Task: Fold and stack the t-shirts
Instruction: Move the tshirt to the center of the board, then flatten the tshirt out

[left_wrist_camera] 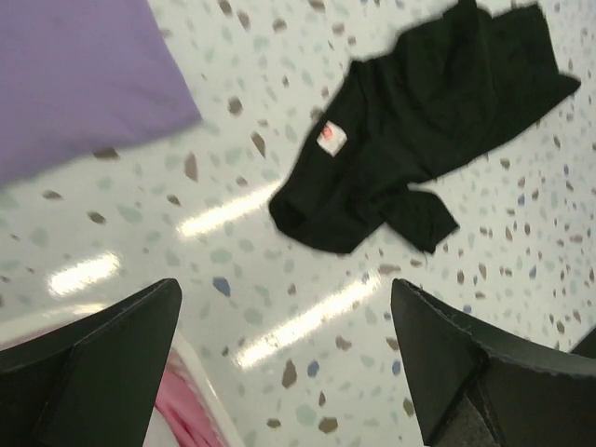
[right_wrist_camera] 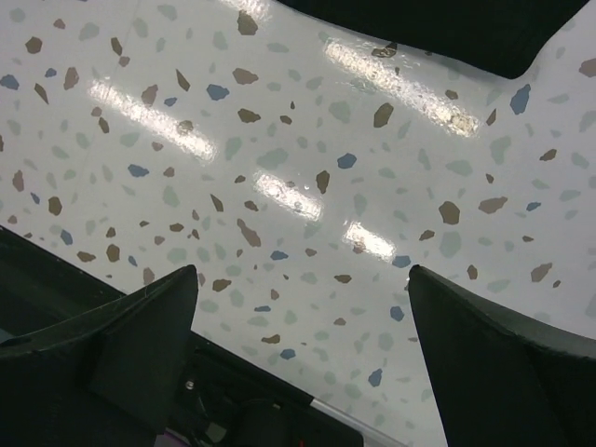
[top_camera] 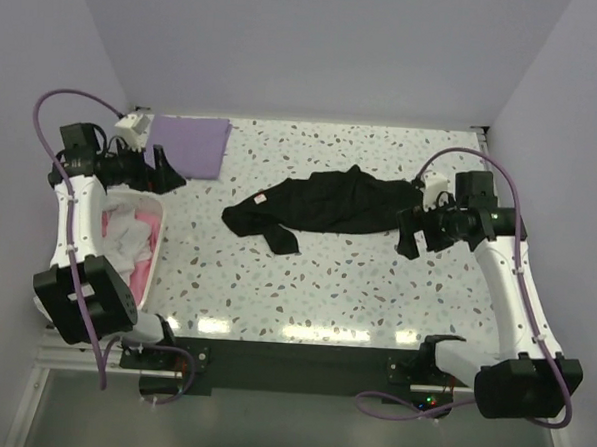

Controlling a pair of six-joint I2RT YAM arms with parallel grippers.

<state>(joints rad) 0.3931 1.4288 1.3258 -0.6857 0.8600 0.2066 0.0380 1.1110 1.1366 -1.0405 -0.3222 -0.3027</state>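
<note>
The left pincer hangs wide open and empty. A white laundry basket sits just nearside of it, and the folded lavender t-shirt lies flat just beyond it. The crumpled black t-shirt sprawls on the counter between both pincers, its edge beside the right pincer, which is also wide open and empty.

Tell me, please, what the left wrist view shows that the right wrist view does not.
Only the left wrist: the lavender t-shirt, the white label on the black t-shirt, pink cloth and the left gripper. Only the right wrist: the right gripper. Both: the speckled table, open jaws and the black t-shirt, the right wrist catching only its edge.
</note>
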